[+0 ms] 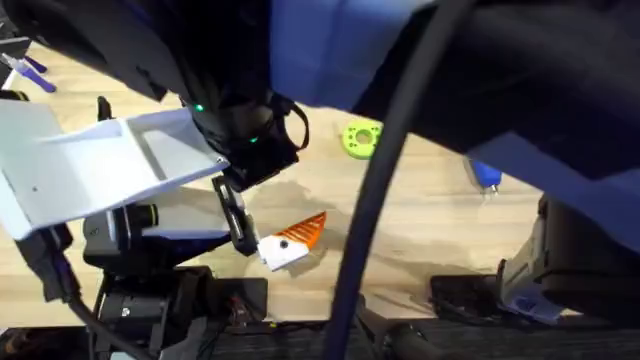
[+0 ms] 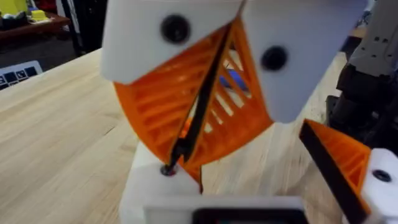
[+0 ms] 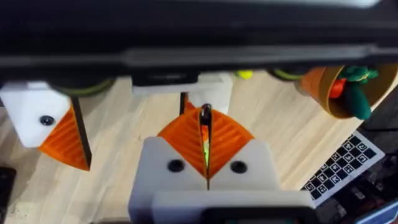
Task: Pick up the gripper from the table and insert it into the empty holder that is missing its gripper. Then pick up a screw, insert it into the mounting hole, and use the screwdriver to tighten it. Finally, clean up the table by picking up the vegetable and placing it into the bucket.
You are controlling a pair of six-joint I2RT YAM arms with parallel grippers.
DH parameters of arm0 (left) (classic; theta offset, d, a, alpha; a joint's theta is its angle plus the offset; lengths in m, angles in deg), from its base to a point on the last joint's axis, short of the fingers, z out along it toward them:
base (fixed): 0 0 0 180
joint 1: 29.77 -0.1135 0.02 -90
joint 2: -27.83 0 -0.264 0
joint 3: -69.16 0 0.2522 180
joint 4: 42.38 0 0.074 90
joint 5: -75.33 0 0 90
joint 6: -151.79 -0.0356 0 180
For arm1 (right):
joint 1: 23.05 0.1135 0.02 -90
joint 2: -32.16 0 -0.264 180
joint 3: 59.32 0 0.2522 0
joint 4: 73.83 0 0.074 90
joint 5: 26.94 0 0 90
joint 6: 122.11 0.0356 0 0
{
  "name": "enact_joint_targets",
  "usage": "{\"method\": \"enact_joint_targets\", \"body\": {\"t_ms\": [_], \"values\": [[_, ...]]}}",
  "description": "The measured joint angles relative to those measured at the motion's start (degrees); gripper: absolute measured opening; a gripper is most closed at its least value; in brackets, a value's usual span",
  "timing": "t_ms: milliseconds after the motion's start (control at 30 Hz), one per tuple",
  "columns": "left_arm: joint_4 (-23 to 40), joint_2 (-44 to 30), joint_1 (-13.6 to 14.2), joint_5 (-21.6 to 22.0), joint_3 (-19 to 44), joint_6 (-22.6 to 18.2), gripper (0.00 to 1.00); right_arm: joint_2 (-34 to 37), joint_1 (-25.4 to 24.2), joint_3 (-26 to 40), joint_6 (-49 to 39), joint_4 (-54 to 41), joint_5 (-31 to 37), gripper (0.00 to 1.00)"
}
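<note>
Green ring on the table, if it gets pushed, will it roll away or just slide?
The green ring seems to lie flat on the table, so it would probably slide rather than roll. It looks like moulded plastic with holes, so it is likely stiff and light. Its low profile may make pinching awkward.

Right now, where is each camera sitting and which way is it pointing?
Overhead: above the bases, looking down and forward at the table, green ring and screwdriver; the arms loom dark and blurred.
Left wrist: on the left arm, low over the table, facing orange ribbed pads.
Right wrist: on the right arm, facing the bucket; right gripper in the foreground.
Shared: all three show the table.
</note>
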Motion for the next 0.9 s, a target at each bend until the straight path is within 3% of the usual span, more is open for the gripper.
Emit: {"method": "enact_joint_targets", "body": {"t_ms": [900], "values": [[0.0,0.0,0.0,0.0,0.0,0.0,0.985,0.0,-1.0,0.0,0.0,0.7,0.0,0.006]]}}
